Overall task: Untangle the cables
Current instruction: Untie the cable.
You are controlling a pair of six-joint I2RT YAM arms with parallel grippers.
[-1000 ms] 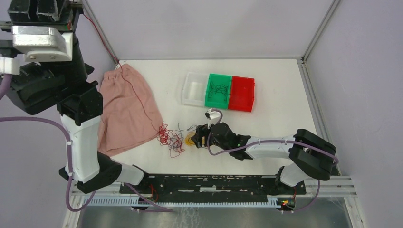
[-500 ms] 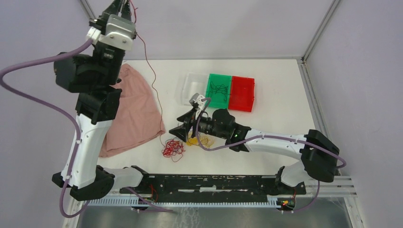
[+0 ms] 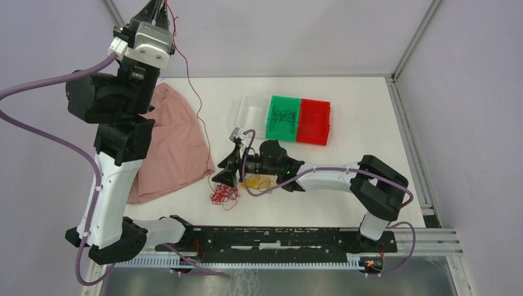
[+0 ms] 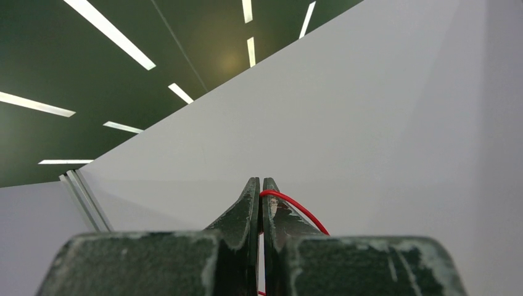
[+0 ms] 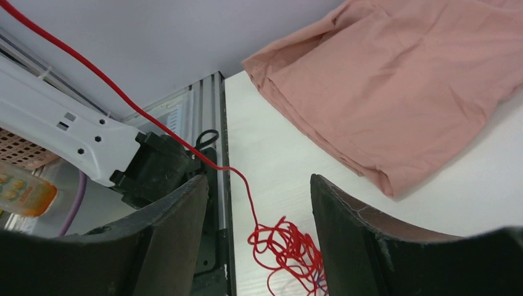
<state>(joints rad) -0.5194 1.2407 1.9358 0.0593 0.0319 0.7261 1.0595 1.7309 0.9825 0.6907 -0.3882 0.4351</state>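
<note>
Over the left side of the surface [image 3: 370, 154], a single red wire [image 5: 123, 96] is pinched in the raised left hand [image 4: 259, 185], whose jaws are pressed fully together on it. From there the wire is led down in a long line to the red tangle [image 3: 223, 193], which lies near the front edge, just beside a corner of the pink cloth [image 3: 169, 145]. The right hand [image 5: 258, 182] is held well above the surface near this tangle, its jaws well apart and nothing gripped. Yellow-orange wires [image 3: 259, 182] are heaped under the right wrist, and dark wires [image 3: 284, 116] are laid in the green compartment [image 3: 274, 132] of the tray [image 3: 250, 117]. If the strand is pulled further while the tangle is not held down, the whole clump is likely to be lifted, or its knots drawn tighter. The wire could also slip from the pinch, being so thin and smooth. Several loops may be caught at once when the right hand is closed. The wires are hair-fine, springy and curly. The cloth is soft and creased, the tray hard and glossy, and the surface white and matt.
</note>
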